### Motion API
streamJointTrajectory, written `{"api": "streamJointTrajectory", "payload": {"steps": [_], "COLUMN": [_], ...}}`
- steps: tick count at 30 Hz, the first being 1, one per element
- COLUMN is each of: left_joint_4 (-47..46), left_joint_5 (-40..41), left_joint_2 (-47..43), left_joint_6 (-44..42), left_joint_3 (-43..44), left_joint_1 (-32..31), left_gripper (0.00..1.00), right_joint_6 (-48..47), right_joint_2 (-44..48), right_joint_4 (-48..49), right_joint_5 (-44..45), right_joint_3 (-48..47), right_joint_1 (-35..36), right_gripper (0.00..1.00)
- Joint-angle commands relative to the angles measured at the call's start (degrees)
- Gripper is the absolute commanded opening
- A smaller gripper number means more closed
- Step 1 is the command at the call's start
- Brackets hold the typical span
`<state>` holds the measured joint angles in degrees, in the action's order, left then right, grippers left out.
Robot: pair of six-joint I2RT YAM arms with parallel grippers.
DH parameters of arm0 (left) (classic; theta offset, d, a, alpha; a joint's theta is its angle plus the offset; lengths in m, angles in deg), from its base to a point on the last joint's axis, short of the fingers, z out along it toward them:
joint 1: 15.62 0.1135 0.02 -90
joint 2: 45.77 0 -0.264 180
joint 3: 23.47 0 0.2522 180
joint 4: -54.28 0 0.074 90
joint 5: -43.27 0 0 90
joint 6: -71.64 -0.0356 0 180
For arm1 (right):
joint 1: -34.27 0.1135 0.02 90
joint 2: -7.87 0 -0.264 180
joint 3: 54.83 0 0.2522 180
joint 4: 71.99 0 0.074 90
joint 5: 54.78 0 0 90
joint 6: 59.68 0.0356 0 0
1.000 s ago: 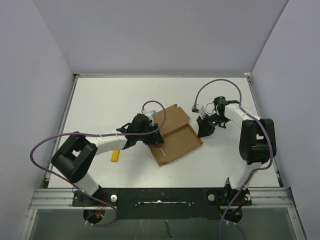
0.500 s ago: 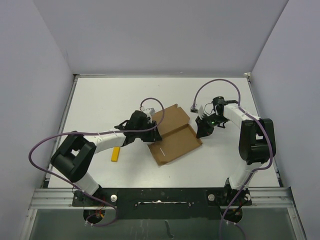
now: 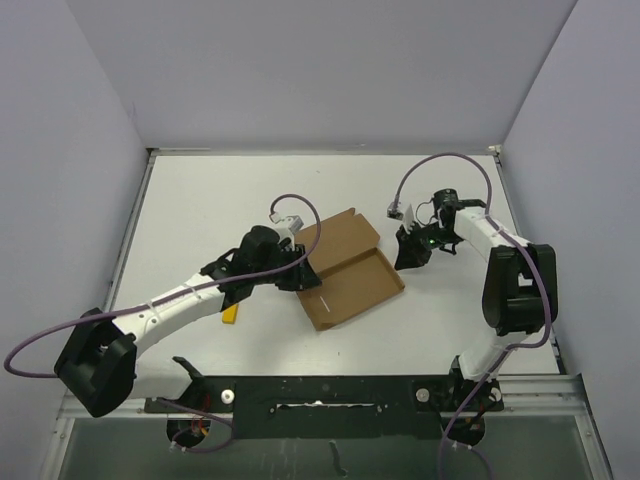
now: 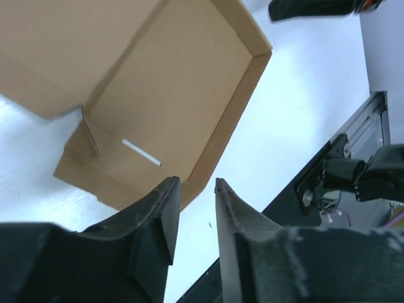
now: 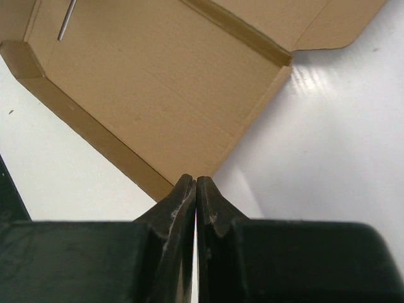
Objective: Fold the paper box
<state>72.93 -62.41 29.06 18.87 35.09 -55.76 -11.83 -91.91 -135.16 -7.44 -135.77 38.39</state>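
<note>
The paper box (image 3: 350,278) lies open on the white table as a shallow brown tray with low walls, and its lid flap (image 3: 340,237) is spread flat behind it. In the left wrist view the tray (image 4: 177,95) has a thin white stick near its left end. My left gripper (image 3: 308,278) is at the tray's left end. Its jaws (image 4: 194,184) stand a little open and hold nothing. My right gripper (image 3: 403,262) is just off the tray's right end. It is shut and empty (image 5: 196,180), with its tips above the corner of the box (image 5: 158,101).
A small yellow bar (image 3: 231,313) lies on the table under the left forearm. The black front rail (image 3: 320,390) runs along the near edge. Grey walls enclose the table on three sides.
The left arm's elbow has swung out to the left and down, and its gripper has edged slightly left. The right gripper has barely shifted. The box lies as before.
</note>
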Motion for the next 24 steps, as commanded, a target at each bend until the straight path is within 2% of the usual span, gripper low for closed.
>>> {"api": "streamJointTrajectory", "payload": {"steps": [1, 4, 8, 10, 12, 16, 24], "left_joint_4": [3.09, 3.48, 4.12, 5.0, 5.99, 9.38, 7.79], "left_joint_5": [-2.46, -3.49, -0.14, 1.78, 2.79, 6.14, 7.02], "left_joint_2": [-2.75, -2.91, -1.3, 0.59, 3.04, 6.23, 12.07], "left_joint_6": [1.61, 2.96, 4.61, 5.0, 4.79, 3.44, 2.77], "left_joint_3": [-1.87, -0.99, -0.08, -0.04, 2.02, 4.35, 4.29], "left_joint_1": [-1.21, -6.12, -14.57, -17.02, -18.08, -18.83, -18.85], "left_gripper": [0.25, 0.24, 0.23, 0.18, 0.11, 0.1, 0.1], "right_joint_6": [0.16, -0.49, -0.34, -0.11, 0.13, 0.44, 0.88], "right_joint_2": [3.88, 3.56, 3.09, 2.52, 1.97, 1.86, 1.44], "right_joint_4": [3.1, 3.96, 4.83, 4.83, 4.86, 4.85, 5.34], "right_joint_5": [0.65, 3.34, 5.57, 5.97, 6.5, 6.11, 6.68], "right_joint_3": [0.06, 0.65, 0.99, 1.0, 0.83, 0.91, 1.08], "right_joint_1": [-1.15, -1.62, -1.94, -1.92, -1.94, -1.84, -0.71], "right_gripper": [0.01, 0.01, 0.01, 0.01, 0.0, 0.0, 0.0]}}
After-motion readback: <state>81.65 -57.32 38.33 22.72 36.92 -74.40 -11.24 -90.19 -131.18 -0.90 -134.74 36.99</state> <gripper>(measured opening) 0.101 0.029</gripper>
